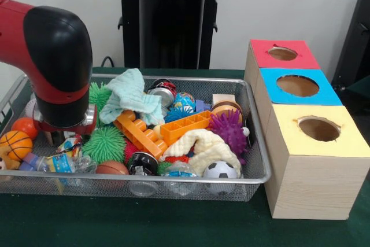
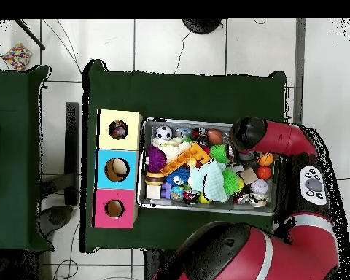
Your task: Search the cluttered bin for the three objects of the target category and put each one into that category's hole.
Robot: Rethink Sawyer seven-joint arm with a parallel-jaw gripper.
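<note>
Arm: my red and black arm (image 1: 49, 56) comes down into the left end of the wire bin (image 1: 257, 166); its wrist sits low among the toys.
Jaws: hidden below the wrist in the front view and under the arm in the overhead view; I cannot tell whether they are apart or together, nor whether they touch or hold anything.
Left end of bin: a small basketball (image 1: 15, 144) and an orange ball (image 1: 25, 126) lie just left of my wrist; a plastic bottle (image 1: 55, 163) lies in front of it against the near wall.
Beside wrist: a green spiky ball (image 1: 105, 144) lies just to its right, with a brown football (image 1: 112, 169) in front of that.
Middle of bin: a pale green cloth (image 1: 130, 98) is draped over the clutter; orange building blocks (image 1: 162, 131) lie below it; a cream knitted cloth (image 1: 202, 150) lies nearer the front.
Right end of bin: a purple spiky ball (image 1: 229, 130) lies near the right wall; a soccer ball (image 1: 220, 171) rests at the near wall.
Boxes: on the green counter (image 1: 115, 224) just right of the bin stands a row of wooden boxes, each with a round hole: red top (image 1: 283, 54) farthest, blue top (image 1: 298, 86) in the middle, yellow top (image 1: 318, 129) nearest.
Holes, overhead view: something dark shows inside the yellow box's hole (image 2: 119, 130); a pale object shows in the blue box's hole (image 2: 117, 169).
Target category: I cannot tell from the frames which objects it covers.
</note>
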